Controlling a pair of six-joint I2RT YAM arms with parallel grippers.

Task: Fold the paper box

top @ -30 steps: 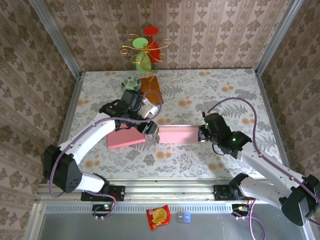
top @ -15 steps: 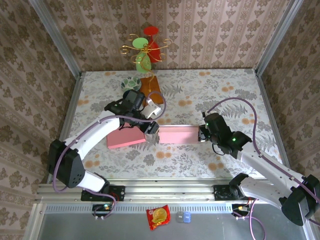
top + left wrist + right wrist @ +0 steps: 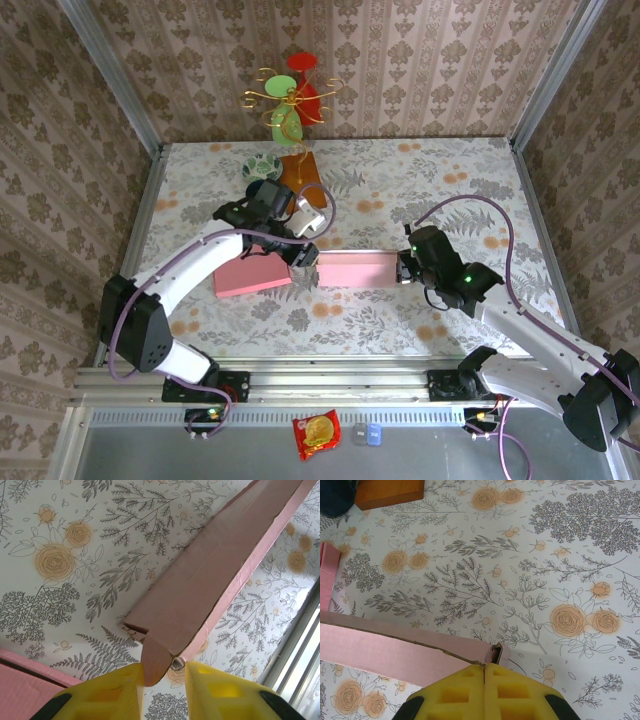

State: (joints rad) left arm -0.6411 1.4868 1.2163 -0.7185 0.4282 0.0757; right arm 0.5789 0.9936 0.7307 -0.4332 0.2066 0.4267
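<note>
1. The right gripper is pressing its yellow fingers together on the end edge of the paper box, pinching a thin wall of card.
2. The left gripper is standing with its fingers spread around the pointed corner flap at the box's other end. The flap is touching one finger and leaving a small gap to the other, so it does not look clamped.
3. The box is held up as a long pink strip, brown inside, above the flowered surface between the two grippers.
4. It is probably handling as light, thin card: stiff across the panels, giving way at the creases, easy to crush or tear, and likely to slide unless one end is held. Flap edges close to a fold line look like the best hold.
5. A second pink piece is lying just beside the left gripper, with a wooden block farther back.
6. No brand or writing is showing on the box. A red packet is carrying print too small to read.
</note>
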